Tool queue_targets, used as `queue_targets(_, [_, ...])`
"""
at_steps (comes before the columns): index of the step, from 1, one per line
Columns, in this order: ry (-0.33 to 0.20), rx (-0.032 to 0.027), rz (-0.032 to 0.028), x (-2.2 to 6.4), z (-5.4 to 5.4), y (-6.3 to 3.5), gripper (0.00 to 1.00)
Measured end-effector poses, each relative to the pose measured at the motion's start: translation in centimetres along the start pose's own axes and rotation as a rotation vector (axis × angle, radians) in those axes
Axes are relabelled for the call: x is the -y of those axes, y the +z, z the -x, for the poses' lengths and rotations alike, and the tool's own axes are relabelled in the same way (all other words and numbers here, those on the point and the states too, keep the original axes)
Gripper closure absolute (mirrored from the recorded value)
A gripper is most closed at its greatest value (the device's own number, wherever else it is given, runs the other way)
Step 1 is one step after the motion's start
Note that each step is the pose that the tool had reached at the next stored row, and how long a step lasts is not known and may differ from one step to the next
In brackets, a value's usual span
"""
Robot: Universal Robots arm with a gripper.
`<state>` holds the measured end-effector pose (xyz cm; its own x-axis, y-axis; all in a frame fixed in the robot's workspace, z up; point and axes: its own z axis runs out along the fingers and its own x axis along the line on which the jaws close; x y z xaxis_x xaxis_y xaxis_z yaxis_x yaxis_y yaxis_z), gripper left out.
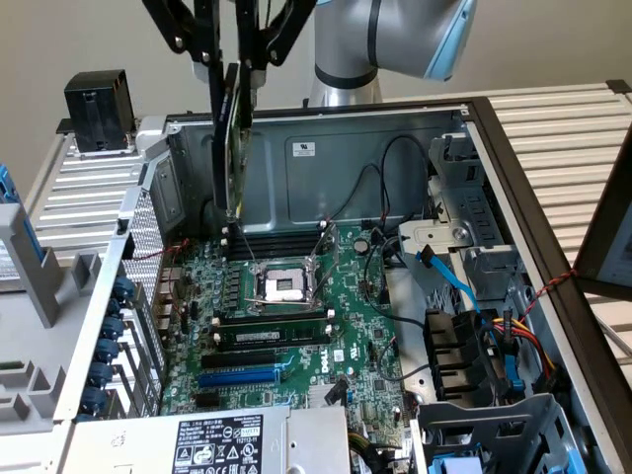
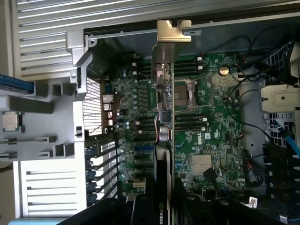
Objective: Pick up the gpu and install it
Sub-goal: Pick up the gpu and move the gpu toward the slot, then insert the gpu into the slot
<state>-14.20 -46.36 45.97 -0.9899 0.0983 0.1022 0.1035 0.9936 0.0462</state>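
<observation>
The gpu (image 1: 233,148) hangs upright and edge-on from the pincer (image 1: 237,91), which is closed part-way on the card's upper end and grips it. In the wrist view the gpu (image 2: 165,108) runs straight away from the pincer (image 2: 163,199), with its silvery bracket (image 2: 174,31) at the far end. Below the pincer, the card's lower end sits over the far edge of the green motherboard (image 1: 341,331), close to the case's (image 1: 336,148) back wall. Whether the card touches the board there is unclear. The CPU socket (image 1: 284,286) lies below and nearer the camera. The blue slot (image 1: 240,376) sits further that way, well apart from the card. The case rests on a slatted tabletop (image 1: 563,118).
</observation>
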Motion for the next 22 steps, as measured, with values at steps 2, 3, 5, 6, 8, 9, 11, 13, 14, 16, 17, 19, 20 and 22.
queue_targets(2, [-0.007, 0.0016, -0.0025, -0.03, 0.2, 0.13, 0.74])
queue_targets(3, [-0.009, 0.0017, -0.0026, -0.05, 0.4, 0.15, 0.74])
queue_targets(5, [-0.013, 0.0015, -0.0033, -0.12, 1.1, 0.09, 0.74])
queue_targets(6, [-0.015, 0.0014, -0.0034, -0.16, 1.5, 0.05, 0.74])
queue_targets(8, [-0.016, 0.0012, -0.0025, -0.25, 2.4, -0.03, 0.74])
queue_targets(9, [-0.017, 0.0008, 0.0014, -0.28, 2.7, -0.06, 0.74])
queue_targets(11, [-0.018, -0.0009, 0.0045, -0.27, 2.7, -0.06, 0.74])
queue_targets(13, [-0.019, -0.0010, 0.0045, -0.27, 2.7, -0.06, 0.74])
queue_targets(14, [-0.020, -0.0011, 0.0044, -0.27, 2.7, -0.06, 0.74])
queue_targets(16, [-0.021, -0.0011, 0.0043, -0.27, 2.7, -0.06, 0.74])
queue_targets(17, [-0.021, -0.0012, 0.0042, -0.27, 2.7, -0.06, 0.74])
queue_targets(19, [-0.023, -0.0012, 0.0041, -0.27, 2.7, -0.06, 0.74])
queue_targets(20, [-0.023, -0.0012, 0.0040, -0.27, 2.7, -0.06, 0.74])
queue_targets(22, [-0.025, -0.0013, 0.0039, -0.27, 2.7, -0.06, 0.74])
